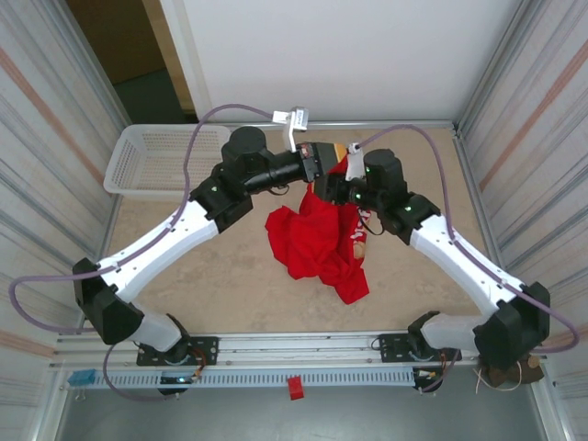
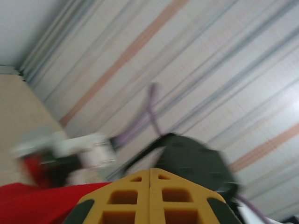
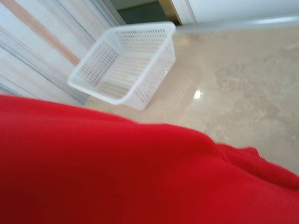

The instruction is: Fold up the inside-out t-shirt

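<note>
The inside-out t-shirt (image 1: 317, 241) was bright red; the mesh basket (image 1: 156, 161) at far left was white; the table (image 1: 230, 285) was mottled beige.

A shirt (image 1: 317, 239) lies bunched near the middle of the surface (image 1: 230, 285), slightly right of centre. A basket (image 1: 161, 161) sits in the far left corner, well apart from the shirt. The left arm (image 1: 175, 234) and right arm (image 1: 450, 243), mounted at the near edge, reach inward and meet over the shirt's far end. A back wall (image 1: 367, 55) stands behind the surface.
</note>
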